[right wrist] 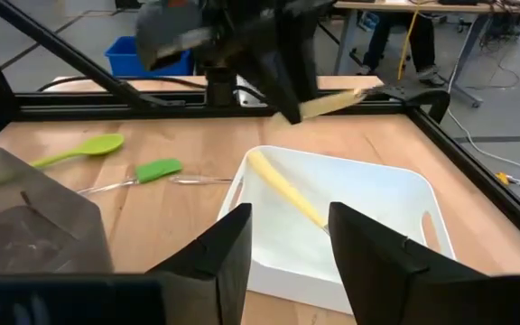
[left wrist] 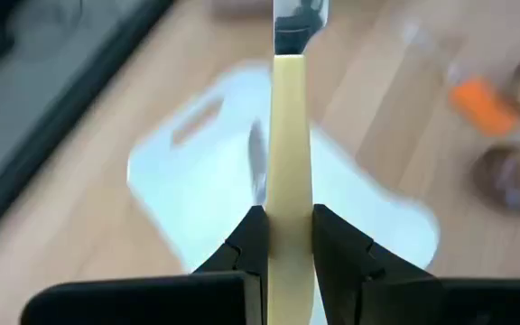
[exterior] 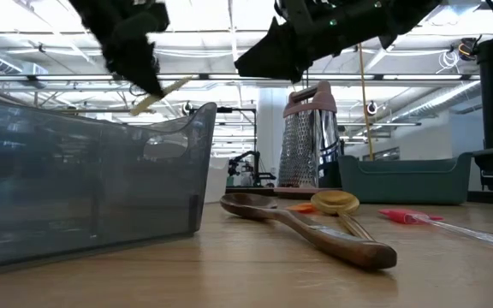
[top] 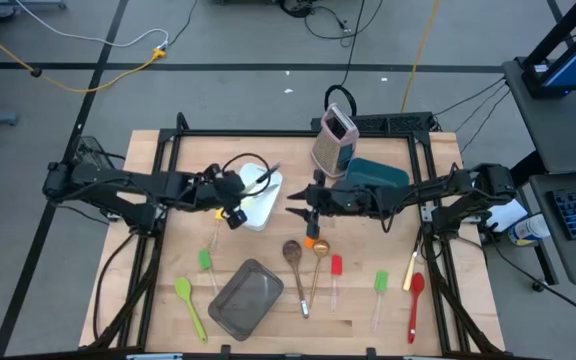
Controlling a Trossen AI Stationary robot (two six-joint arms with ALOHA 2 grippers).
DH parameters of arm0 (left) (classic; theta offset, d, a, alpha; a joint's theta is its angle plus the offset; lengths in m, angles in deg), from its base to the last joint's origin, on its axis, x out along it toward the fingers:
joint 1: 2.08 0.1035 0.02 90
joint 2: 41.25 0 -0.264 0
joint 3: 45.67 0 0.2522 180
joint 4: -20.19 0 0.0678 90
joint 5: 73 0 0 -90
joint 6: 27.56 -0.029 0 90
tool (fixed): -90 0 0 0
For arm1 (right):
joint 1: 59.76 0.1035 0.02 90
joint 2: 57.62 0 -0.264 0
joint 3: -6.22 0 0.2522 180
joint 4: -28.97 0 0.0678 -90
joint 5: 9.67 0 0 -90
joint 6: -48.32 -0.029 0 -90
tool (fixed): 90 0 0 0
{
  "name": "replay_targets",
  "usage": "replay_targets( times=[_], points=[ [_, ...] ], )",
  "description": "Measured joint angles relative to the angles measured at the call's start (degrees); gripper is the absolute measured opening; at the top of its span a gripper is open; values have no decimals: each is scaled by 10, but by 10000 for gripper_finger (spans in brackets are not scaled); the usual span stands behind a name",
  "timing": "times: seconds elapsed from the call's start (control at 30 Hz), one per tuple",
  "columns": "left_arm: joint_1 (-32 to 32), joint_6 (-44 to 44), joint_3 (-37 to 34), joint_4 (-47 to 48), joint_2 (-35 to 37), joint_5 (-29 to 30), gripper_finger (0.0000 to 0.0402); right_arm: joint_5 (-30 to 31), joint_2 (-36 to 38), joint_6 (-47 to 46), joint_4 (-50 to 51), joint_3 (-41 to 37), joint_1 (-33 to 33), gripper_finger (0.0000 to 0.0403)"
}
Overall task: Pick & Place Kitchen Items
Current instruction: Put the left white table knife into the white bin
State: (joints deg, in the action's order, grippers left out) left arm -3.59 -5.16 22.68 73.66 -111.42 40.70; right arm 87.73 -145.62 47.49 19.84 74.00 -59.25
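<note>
My left gripper hangs over the white tray, shut on a knife with a pale yellow handle; it also shows in the low view. My right gripper is open and empty beside the tray's right side; its fingers frame the tray's edge. Another yellow-handled utensil lies in the tray. On the table lie an orange spatula, a wooden spoon, a gold spoon, a red spatula, green spatulas, a yellow-handled utensil and a red spoon. My left gripper pinches the knife's pale yellow handle between its two fingers. The handle runs forward along the fingers and the blade sticks out beyond them. The knife is lifted clear above the tray, its blade end slanting up.
A pink-and-steel box grater stands upright at the back, with a teal bin to its right. A grey pan sits near the front edge. The two grippers are close together over the table's middle.
</note>
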Motion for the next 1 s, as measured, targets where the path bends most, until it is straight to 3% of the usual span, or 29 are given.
replay_targets(
  times=[0.23, 0.57, 0.8, 1.0],
  points=[
    [35, 82, 0, 96, 0, -109, 50, 0, 0, 0, 0, 0, 0, 141],
    [53, 158, 0, 113, 0, -333, 50, 0, 0, 6, 0, 0, 0, 141],
    [64, 217, 0, 140, -24, -380, 50, 0, 0, 6, 0, 0, 0, 141],
    [90, 181, 14, 145, -70, -484, 50, 0, 0, 6, -3, 0, 0, 141]
  ],
)
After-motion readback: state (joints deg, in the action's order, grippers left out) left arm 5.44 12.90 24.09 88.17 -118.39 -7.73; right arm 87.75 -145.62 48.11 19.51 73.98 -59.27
